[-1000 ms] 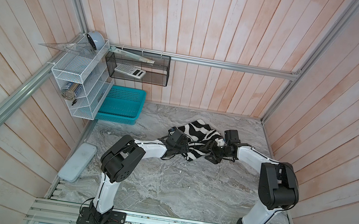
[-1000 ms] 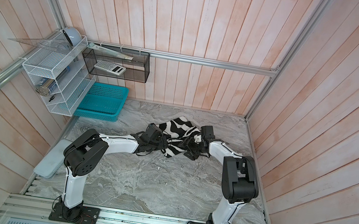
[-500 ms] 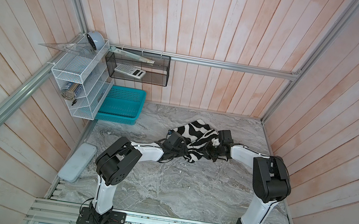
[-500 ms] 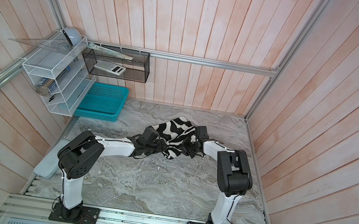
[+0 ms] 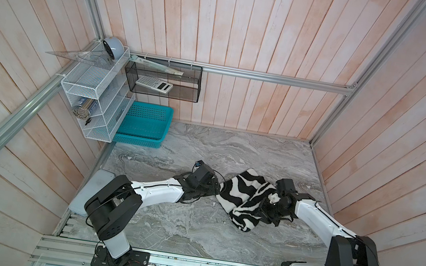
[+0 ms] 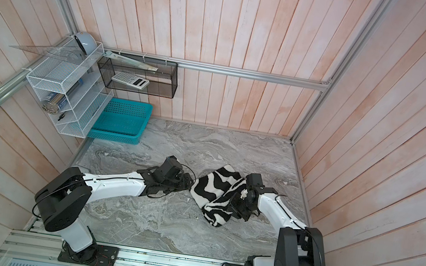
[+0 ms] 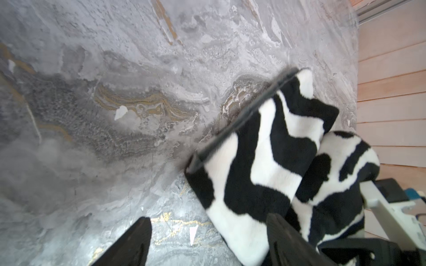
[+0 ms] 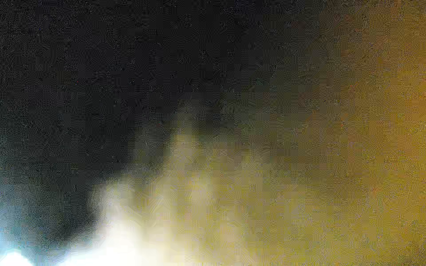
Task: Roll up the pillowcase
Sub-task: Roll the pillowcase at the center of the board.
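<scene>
On the grey marbled tabletop (image 5: pixel 189 232), between both arms: plush black-and-white zebra-striped pillowcase (image 5: pixel 239 195), seemingly half rolled, thick roll on the right arm's side, flat tail toward the left. Left gripper (image 7: pixel 208 220) spread wide, straddling the tail's near corner, gripping nothing. Right gripper (image 5: pixel 266 208) pressed into the roll; grip impossible to tell, wrist view smothered. Probably best: roll onward over the tail with both ends level, keep side edges square, avoid dragging the bundle sideways.
</scene>
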Robot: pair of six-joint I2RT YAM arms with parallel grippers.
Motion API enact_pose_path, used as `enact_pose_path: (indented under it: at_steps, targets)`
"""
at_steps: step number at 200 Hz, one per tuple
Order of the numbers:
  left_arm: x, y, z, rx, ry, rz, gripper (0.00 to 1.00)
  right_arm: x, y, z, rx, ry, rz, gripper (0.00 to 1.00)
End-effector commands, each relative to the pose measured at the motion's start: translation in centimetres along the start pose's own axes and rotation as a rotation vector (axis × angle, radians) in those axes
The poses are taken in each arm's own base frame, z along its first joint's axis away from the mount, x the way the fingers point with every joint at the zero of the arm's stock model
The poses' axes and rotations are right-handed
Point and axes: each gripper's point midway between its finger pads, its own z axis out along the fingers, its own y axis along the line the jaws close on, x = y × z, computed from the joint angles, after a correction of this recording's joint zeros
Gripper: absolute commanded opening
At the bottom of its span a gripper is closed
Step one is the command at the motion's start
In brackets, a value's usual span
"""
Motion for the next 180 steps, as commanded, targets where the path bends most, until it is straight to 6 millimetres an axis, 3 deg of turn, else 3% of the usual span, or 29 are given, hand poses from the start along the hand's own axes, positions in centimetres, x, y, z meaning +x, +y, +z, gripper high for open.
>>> enact_pose_path:
  at_steps: [1, 21, 38, 115, 146, 180]
  targets:
    - [0.1, 0.7, 0.0, -0.038, -0.002, 0.016, 0.84, 2.1, -2.8, -1.4, 0.159, 0.080, -0.035, 0.28]
    - [0.3, 0.4, 0.7, -0.034, 0.012, 0.022, 0.84, 0.8, -1.6, -2.8, 0.178, 0.053, -0.075, 0.46]
    - [0.2, 0.5, 1.6, -0.046, 0.021, 0.036, 0.84, -0.5, -0.5, -3.5, 0.187, 0.026, -0.110, 0.52]
    - [-0.3, 0.9, 7.0, -0.107, 0.093, 0.099, 0.84, -1.8, 2.8, -3.3, 0.286, 0.031, -0.287, 0.50]
    - [0.9, 1.9, 7.6, -0.115, 0.127, 0.097, 0.83, -2.1, 3.4, -3.5, 0.362, 0.017, -0.362, 0.46]
    - [2.3, 3.0, 7.9, -0.122, 0.160, 0.089, 0.83, -2.2, 5.0, -2.6, 0.458, 0.042, -0.472, 0.51]
